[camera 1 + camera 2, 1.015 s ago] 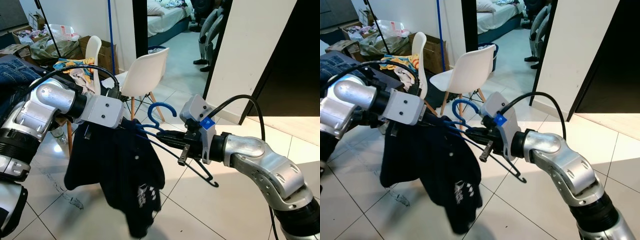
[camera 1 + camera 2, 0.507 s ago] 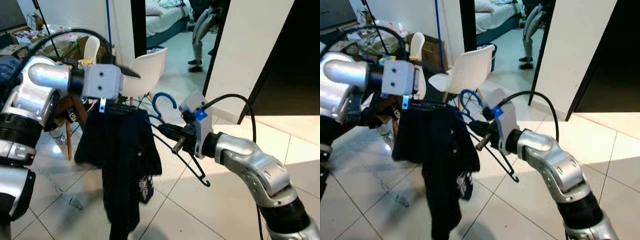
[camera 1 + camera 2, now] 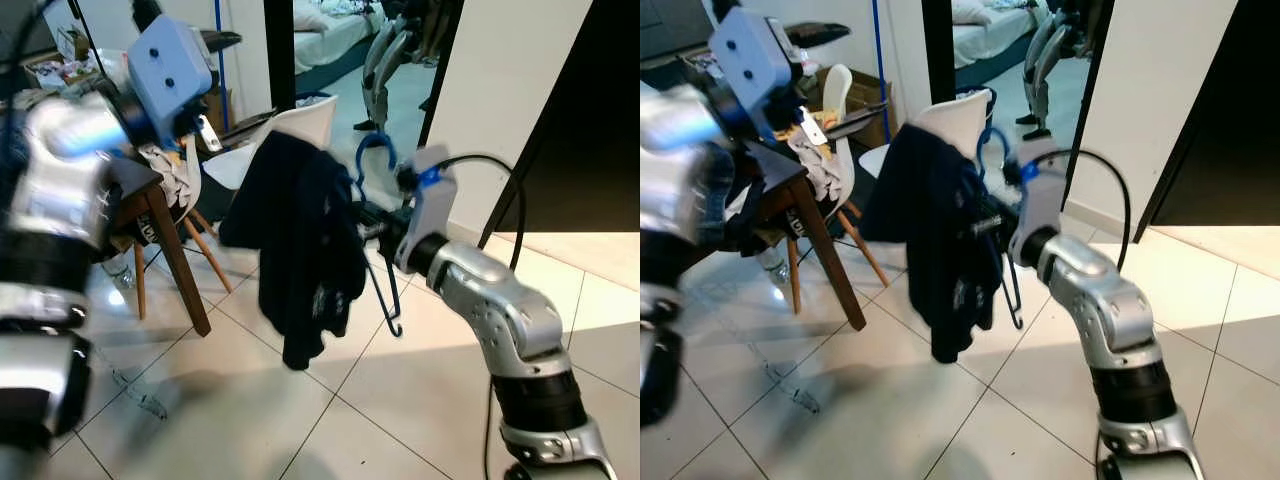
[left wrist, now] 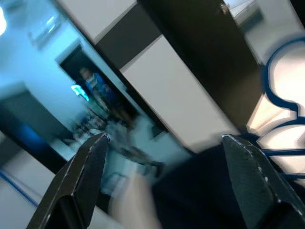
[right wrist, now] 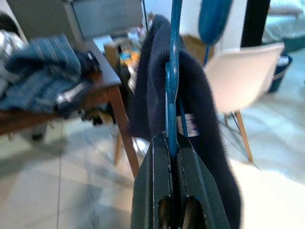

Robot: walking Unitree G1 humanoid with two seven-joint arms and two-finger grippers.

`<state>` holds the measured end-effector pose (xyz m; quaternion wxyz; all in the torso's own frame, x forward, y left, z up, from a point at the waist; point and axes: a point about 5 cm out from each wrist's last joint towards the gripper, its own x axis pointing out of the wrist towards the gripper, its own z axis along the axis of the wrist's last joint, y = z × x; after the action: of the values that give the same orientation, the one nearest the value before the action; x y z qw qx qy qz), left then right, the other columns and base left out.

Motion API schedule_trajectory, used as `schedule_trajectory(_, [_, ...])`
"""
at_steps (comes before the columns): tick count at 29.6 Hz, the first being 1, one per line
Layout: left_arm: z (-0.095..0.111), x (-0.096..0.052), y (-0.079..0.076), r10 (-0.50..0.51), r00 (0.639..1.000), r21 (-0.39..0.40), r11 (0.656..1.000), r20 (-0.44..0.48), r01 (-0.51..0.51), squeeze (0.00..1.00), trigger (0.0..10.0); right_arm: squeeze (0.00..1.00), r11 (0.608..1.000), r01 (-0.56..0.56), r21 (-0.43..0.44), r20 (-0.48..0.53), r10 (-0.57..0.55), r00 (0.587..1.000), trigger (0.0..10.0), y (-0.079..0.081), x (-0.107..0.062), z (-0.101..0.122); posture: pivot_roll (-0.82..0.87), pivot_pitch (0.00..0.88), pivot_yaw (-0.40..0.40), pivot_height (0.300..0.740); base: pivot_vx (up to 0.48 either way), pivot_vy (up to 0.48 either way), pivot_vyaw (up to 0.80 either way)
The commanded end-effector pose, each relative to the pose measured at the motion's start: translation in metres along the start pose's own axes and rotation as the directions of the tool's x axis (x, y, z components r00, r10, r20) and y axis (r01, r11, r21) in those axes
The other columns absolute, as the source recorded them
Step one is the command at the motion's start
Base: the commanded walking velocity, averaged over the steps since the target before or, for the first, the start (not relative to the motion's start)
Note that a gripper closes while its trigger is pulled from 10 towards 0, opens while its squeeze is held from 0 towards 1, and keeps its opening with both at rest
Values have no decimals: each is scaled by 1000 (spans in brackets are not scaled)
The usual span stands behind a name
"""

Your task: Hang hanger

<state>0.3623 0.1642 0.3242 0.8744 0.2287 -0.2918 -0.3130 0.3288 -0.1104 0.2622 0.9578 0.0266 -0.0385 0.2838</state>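
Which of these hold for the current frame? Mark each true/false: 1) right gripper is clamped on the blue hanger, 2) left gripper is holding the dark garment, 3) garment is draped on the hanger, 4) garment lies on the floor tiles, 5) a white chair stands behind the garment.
1) The right gripper is clamped on the blue hanger: true.
2) The left gripper is holding the dark garment: false. Its fingers are spread with nothing between them, and the arm is raised up and away from it.
3) The garment is draped on the hanger: true.
4) The garment lies on the floor tiles: false. It hangs in the air above them.
5) A white chair stands behind the garment: true.
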Motion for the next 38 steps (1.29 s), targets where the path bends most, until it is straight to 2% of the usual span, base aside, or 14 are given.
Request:
schedule_trajectory(1, [-11,-1,-18,37,999,-171,985,25,-32,0,10000,0,999,-39,11,91,38,995,0,7,1,15,22,84,18,740,0,0,0])
schedule_trajectory(2, [-11,-1,-18,37,999,-171,985,25,-32,0,10000,0,999,-39,11,91,38,995,0,7,1,15,22,84,18,740,0,0,0])
schedule_trajectory(3, [-19,-2,-37,20,999,-217,976,48,-9,0,10000,0,998,-57,17,109,55,993,0,12,2,19,20,85,17,740,0,0,0])
schedule_trajectory(4, [-19,-2,-37,20,999,-217,976,48,-9,0,10000,0,998,-57,17,109,55,993,0,12,2,19,20,85,17,740,0,0,0])
schedule_trajectory(7, [-27,-5,-54,10,999,-159,987,43,-3,0,10000,0,996,-87,22,132,83,988,0,17,1,23,19,87,22,740,0,0,0])
schedule_trajectory(8, [-27,-5,-54,10,999,-159,987,43,-3,0,10000,0,996,-87,22,132,83,988,0,17,1,23,19,87,22,740,0,0,0])
schedule_trajectory(10, [-31,-6,-54,89,996,-54,995,10,-88,0,10000,0,993,-116,28,150,110,982,0,22,0,27,19,90,21,740,0,0,0])
schedule_trajectory(12, [-31,-6,-54,89,996,-54,995,10,-88,0,10000,0,993,-116,28,150,110,982,0,22,0,27,19,90,21,740,0,0,0])
schedule_trajectory(17, [-25,-9,-40,253,967,62,966,-40,-250,0,10000,0,989,-146,33,159,139,977,0,28,0,29,16,89,22,740,0,0,0])
schedule_trajectory(26, [-29,-12,-36,293,953,87,954,-71,-287,0,10000,0,988,-148,36,163,141,977,0,28,0,30,15,90,21,740,0,0,0])
schedule_trajectory(27, [-30,-13,-35,301,950,88,952,-76,-295,0,4196,0,988,-152,37,163,144,976,0,28,0,31,15,89,21,740,0,0,0])
schedule_trajectory(28, [-30,-13,-35,301,950,88,952,-76,-295,0,4196,0,988,-152,37,163,144,976,0,28,0,31,15,89,21,740,0,0,0])
schedule_trajectory(29, [-30,-13,-35,304,949,97,950,-79,-296,0,0,0,987,-156,39,165,147,975,0,29,0,31,13,89,23,740,0,0,0])
schedule_trajectory(38, [-37,-10,-39,302,946,112,950,-114,-290,0,0,0,985,-169,43,174,160,972,0,32,-1,33,8,85,28,740,0,0,0])
